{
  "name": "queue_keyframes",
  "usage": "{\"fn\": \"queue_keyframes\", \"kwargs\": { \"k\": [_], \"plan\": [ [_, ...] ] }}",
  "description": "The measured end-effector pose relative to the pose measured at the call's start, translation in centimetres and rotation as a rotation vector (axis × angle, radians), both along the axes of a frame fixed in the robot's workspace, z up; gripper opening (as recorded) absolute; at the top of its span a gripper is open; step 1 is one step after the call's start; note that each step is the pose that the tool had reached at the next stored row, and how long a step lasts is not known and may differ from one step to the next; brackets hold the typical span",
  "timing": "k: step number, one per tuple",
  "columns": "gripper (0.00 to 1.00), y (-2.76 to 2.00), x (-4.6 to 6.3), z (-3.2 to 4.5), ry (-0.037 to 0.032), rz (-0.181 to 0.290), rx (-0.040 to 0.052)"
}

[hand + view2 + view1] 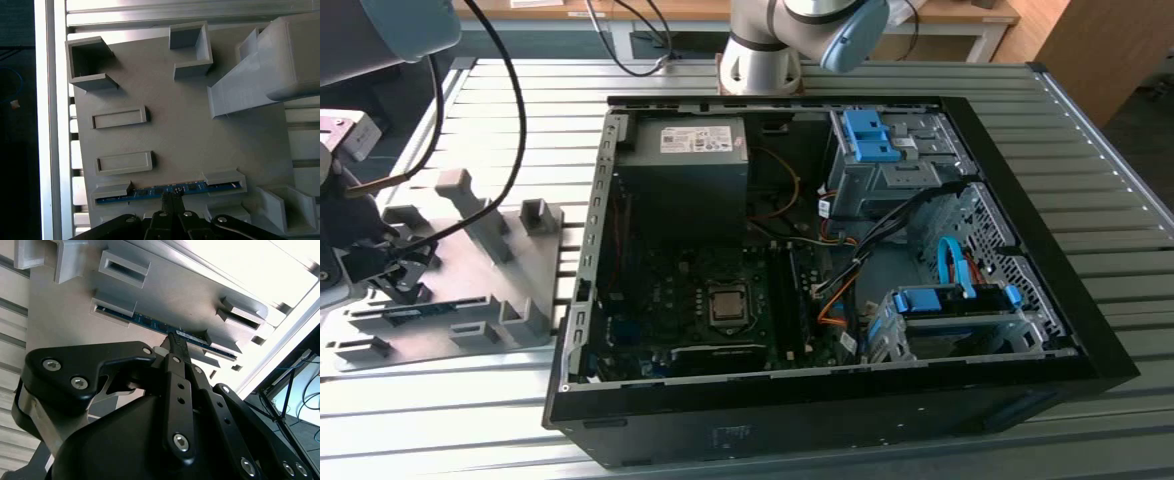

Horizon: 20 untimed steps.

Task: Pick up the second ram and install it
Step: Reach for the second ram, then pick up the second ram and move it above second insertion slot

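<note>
The hand point(170, 196) points downward from the wrist; its 2 fingers point(176, 351) pinch narrowly together on the second ram point(145, 193).

No print can be read anywhere.

Exterior view, upper middle of frame: white label point(700, 140) on the grey power supply point(683, 190) inside the open computer case point(854, 410). It carries lines of print, all too small to make out.

Exterior view, lower middle of frame: small pale mark point(734, 433) on the case's black outer wall, unreadable.

Both wrist views: the second ram point(150, 191) point(145, 320) has fine pale markings along its blue edge, none legible.
</note>
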State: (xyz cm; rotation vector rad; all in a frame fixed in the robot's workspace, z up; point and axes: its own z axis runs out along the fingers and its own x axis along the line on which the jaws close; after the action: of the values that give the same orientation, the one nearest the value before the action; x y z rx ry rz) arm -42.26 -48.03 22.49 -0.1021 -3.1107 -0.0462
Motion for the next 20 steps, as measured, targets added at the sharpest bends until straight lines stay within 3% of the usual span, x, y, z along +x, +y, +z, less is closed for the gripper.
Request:
{"fn": "queue_keyframes", "kwargs": {
  "k": [11, 20],
  "plan": [
    [0.1, 0.0, 0.0, -0.01, -0.0001, 0.016, 0.0],
    [0.1, 0.0, 0.0, -0.01, -0.0001, 0.078, 0.0001]
  ]
}}
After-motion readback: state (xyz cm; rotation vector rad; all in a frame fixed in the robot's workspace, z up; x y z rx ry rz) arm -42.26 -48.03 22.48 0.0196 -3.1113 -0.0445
